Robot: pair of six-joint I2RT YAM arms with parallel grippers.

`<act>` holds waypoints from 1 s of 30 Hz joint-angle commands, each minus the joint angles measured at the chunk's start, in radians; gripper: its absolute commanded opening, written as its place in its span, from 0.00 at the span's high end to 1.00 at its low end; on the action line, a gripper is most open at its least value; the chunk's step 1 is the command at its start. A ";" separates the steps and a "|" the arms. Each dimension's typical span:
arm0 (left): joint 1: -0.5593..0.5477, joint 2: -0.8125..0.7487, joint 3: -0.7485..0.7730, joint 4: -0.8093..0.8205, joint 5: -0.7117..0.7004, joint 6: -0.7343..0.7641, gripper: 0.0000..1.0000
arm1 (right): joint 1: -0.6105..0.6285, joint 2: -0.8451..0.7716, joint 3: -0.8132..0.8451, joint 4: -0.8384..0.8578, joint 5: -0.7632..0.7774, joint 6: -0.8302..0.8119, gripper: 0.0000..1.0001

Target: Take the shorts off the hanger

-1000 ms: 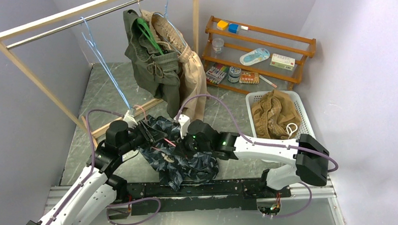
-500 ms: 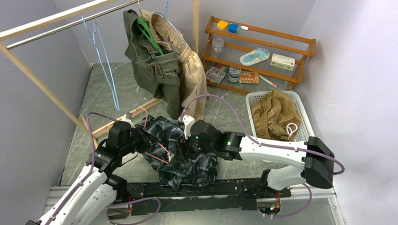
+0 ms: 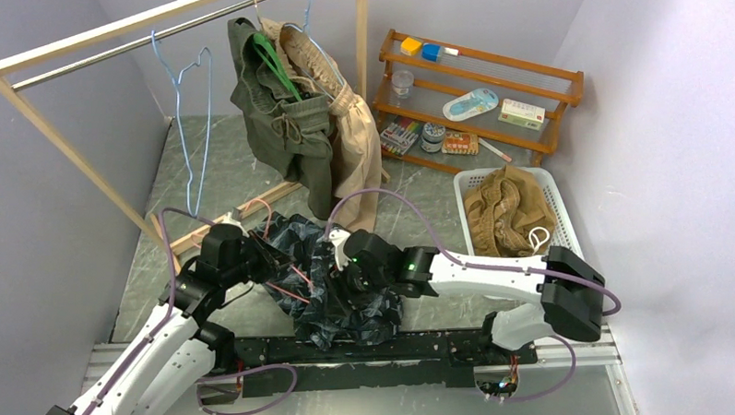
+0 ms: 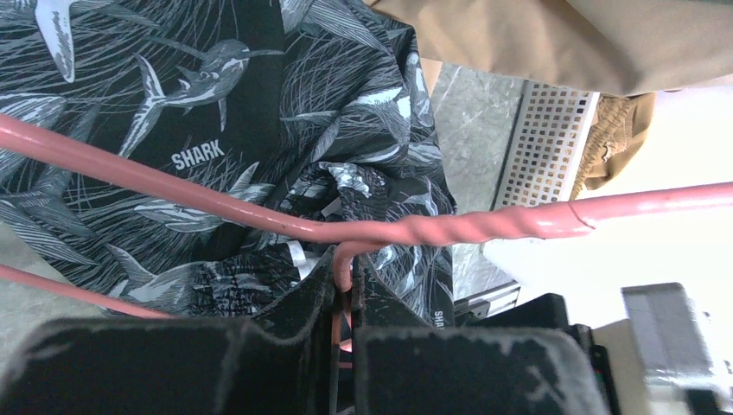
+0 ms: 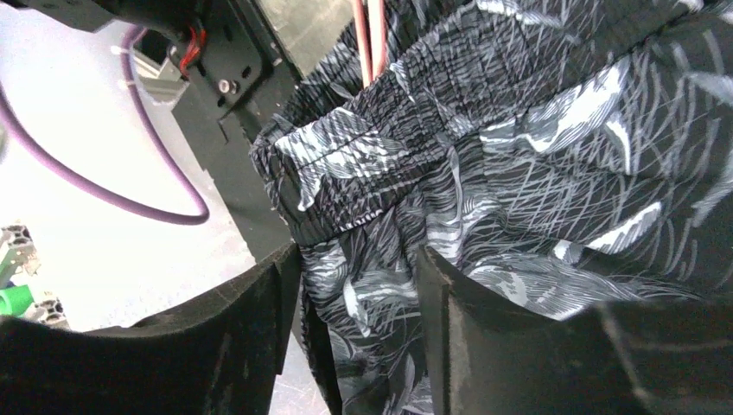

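In the top view, the navy shorts [image 3: 334, 287] lie in a heap on the bench [image 3: 224, 166], low in the middle of the frame, between the two arms. A pink hanger [image 3: 291, 277] is still inside the cloth. The left pincer [image 3: 266, 255] is at the left edge of the heap, and the right pincer [image 3: 348, 287] is above its middle. At the top centre, the olive shorts [image 3: 283, 127] and the beige shorts [image 3: 357, 143] hang on the rail [image 3: 146, 35]. An empty blue hanger [image 3: 193, 130] hangs to the left of them. The tan shorts [image 3: 502, 212] lie in the basket [image 3: 554, 187] on the right side, below the shelf [image 3: 489, 83].

In the left wrist view, the left pincer [image 4: 343, 290] is closed tight on one shoulder of the pink hanger [image 4: 449, 229]. The twisted neck of the hanger is just above the fingertips. The navy shorts [image 4: 216, 112], with a shark print, fill the upper left. The basket [image 4: 544, 138] is at the right.

In the right wrist view, the fingers [image 5: 259, 303] of the right pincer [image 5: 359, 277] stand well apart. The navy shorts [image 5: 536, 164] hang loose in the gap between them and are not pinched. The elastic waistband is just above the fingers. The wires of the pink hanger [image 5: 372, 35] go into the cloth at the top centre.
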 commanded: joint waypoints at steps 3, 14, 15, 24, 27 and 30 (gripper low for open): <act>0.006 -0.015 0.054 -0.039 -0.049 0.011 0.93 | 0.010 0.060 0.047 -0.060 0.062 -0.037 0.70; 0.005 -0.071 0.113 -0.247 -0.233 -0.045 0.93 | 0.007 -0.130 -0.064 -0.147 0.452 0.052 1.00; 0.006 -0.092 0.115 -0.264 -0.249 -0.068 0.93 | 0.006 -0.139 -0.070 -0.188 0.547 0.091 1.00; 0.005 -0.217 0.143 -0.322 -0.329 -0.093 0.93 | -0.015 -0.257 0.001 -0.659 1.176 0.573 1.00; 0.005 -0.217 0.153 -0.333 -0.331 -0.084 0.93 | -0.023 -0.361 -0.011 -0.649 1.245 0.562 1.00; 0.005 -0.206 0.154 -0.317 -0.314 -0.075 0.93 | -0.070 -0.436 -0.068 -0.556 1.205 0.463 1.00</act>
